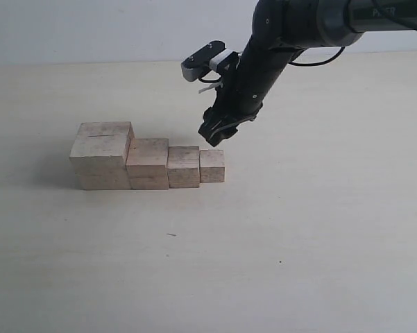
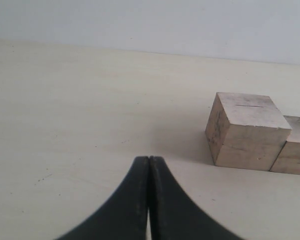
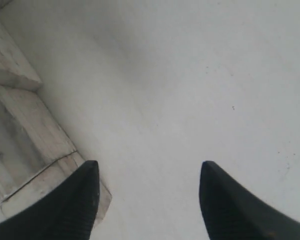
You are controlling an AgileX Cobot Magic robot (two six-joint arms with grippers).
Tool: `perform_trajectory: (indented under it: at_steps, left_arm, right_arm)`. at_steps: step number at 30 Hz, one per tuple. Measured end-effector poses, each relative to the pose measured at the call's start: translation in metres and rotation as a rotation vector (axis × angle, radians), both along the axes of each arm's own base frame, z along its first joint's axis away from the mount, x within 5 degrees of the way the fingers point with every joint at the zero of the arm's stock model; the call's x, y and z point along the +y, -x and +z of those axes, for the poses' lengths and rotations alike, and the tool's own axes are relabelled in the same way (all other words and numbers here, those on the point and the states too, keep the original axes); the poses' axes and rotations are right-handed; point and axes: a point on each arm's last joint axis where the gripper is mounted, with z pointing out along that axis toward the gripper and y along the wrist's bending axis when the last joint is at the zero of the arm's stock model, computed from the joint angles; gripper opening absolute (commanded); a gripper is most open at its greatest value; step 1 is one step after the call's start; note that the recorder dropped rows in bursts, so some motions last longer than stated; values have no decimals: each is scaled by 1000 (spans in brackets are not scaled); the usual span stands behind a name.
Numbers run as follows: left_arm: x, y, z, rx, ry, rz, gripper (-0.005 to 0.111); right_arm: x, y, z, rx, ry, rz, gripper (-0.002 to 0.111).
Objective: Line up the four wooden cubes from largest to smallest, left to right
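Four pale wooden cubes stand touching in a row on the table. From left to right they are the largest cube [image 1: 103,155] with a thin dark crack on top, a second cube [image 1: 148,163], a third cube [image 1: 184,166] and the smallest cube [image 1: 212,166]. My right gripper [image 1: 216,133] hangs just above and behind the smallest cube, open and empty [image 3: 147,172]; cube tops [image 3: 20,145] show beside one finger. My left gripper [image 2: 149,159] is shut on nothing, high over the table, with the largest cube [image 2: 247,131] ahead of it. The left arm is outside the exterior view.
The light table [image 1: 298,236] stretches around the row. The dark right arm [image 1: 277,48] reaches down from the upper right. A pale wall [image 1: 90,28] runs behind the table's far edge.
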Motion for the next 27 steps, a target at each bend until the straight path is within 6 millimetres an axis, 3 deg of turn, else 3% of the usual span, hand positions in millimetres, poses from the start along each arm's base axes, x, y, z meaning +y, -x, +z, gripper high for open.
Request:
perform_trajectory:
  at_steps: [5, 9, 21, 27]
  left_arm:
    - [0, 0, 0, 0, 0, 0, 0]
    - [0, 0, 0, 0, 0, 0, 0]
    - [0, 0, 0, 0, 0, 0, 0]
    - [0, 0, 0, 0, 0, 0, 0]
  right_arm:
    - [1, -2, 0, -18, -11, -7, 56]
    - [2, -2, -17, 12, 5, -10, 56]
    - [3, -2, -19, 25, -9, -21, 54]
    - [0, -4, 3, -37, 21, 18, 53]
